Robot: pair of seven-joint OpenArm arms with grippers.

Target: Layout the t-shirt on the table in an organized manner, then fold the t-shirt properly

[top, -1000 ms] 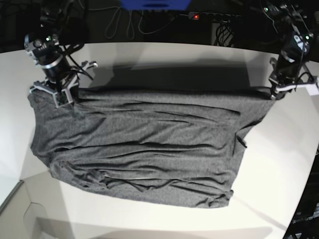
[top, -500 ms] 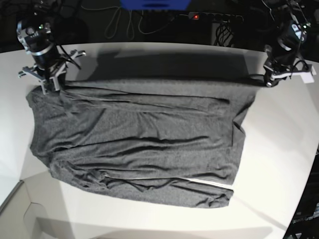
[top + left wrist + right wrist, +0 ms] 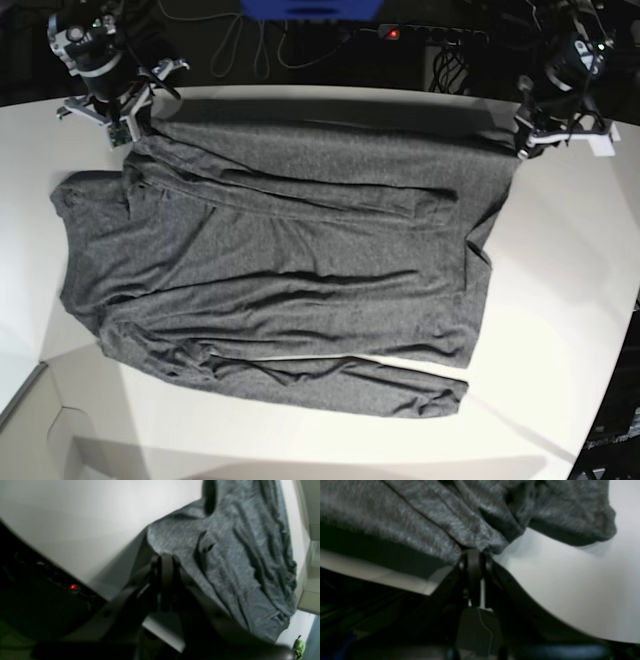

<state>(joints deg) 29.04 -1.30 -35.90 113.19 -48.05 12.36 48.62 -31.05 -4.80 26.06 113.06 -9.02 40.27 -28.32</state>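
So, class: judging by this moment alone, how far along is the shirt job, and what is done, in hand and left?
Done: the t-shirt lies opened out across the table, though wrinkled. In hand: the left pincer and the right pincer are each shut on a far corner of the cloth, holding that edge stretched between them. Left: smoothing the creases, then every fold; no tidy fold shows yet.

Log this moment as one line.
left gripper: shut on t-shirt | right gripper: shut on t-shirt | far edge stretched over table
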